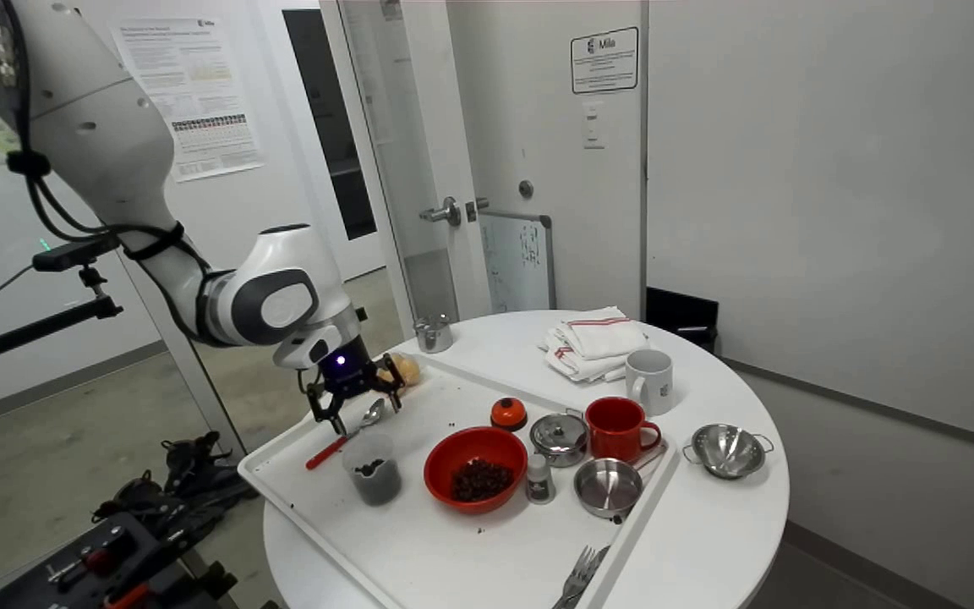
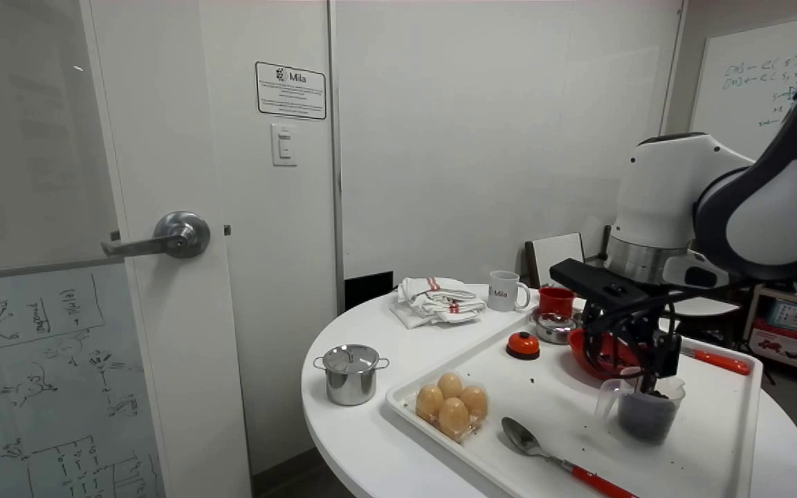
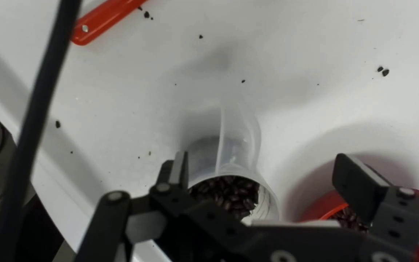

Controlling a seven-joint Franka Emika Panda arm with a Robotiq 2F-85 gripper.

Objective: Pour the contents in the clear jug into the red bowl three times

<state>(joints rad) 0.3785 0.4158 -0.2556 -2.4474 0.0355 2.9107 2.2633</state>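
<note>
Clear jug point(image 1: 374, 480), dark beans point(image 3: 231, 192) inside, left of red bowl point(image 1: 456, 454) in an exterior view; your gripper point(image 1: 368, 419), spread and empty, could tip the jug if lowered off-centre.

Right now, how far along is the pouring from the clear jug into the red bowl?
Done: some pouring, perhaps, since the red bowl holds dark beans; the number of pours can't be told.
In hand: no grip; the gripper is open near the clear jug, which stands upright.
Left: likely a grasp and pouring, as the jug holds beans too.
</note>
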